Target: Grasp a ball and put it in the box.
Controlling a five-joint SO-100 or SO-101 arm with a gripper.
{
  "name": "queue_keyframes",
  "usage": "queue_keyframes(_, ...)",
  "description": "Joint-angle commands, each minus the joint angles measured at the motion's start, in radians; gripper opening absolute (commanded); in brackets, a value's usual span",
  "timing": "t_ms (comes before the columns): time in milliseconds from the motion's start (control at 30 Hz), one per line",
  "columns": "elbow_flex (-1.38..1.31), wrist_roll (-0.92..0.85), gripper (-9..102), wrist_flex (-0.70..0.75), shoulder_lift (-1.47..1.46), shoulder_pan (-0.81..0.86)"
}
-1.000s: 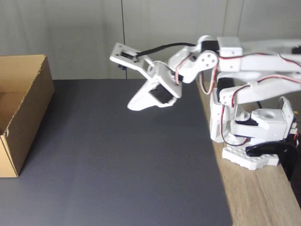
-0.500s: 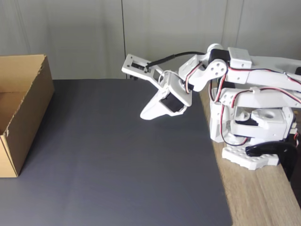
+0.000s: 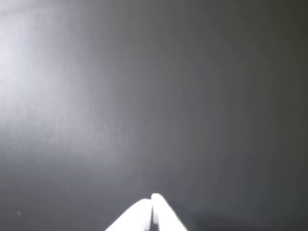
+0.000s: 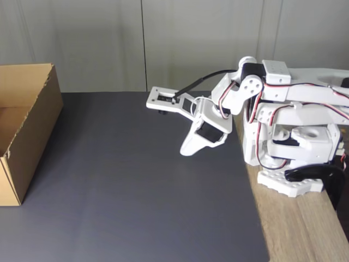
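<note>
Standing at the left edge of the fixed view, the box (image 4: 24, 128) rests on the dark mat (image 4: 131, 191) with its open top showing a bare brown inside. Well to its right, the gripper (image 4: 185, 152) hangs above the mat near the arm's base (image 4: 289, 158); its fingers (image 3: 144, 214) are pressed together and hold nothing.

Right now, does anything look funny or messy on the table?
Nothing looks spilled or broken. The cardboard box sits open at the left edge of the dark mat. The arm's fingers are pressed together above bare mat, holding nothing.
</note>
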Motion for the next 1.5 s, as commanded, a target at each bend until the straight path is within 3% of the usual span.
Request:
queue_keyframes(0,-0.005,0.005,0,0.046,0.006,-0.012)
queue_keyframes(500,0.006,-0.009,0,0.229,0.006,-0.092)
queue_keyframes(1467,0.009,-0.052,0,0.235,0.008,-0.091)
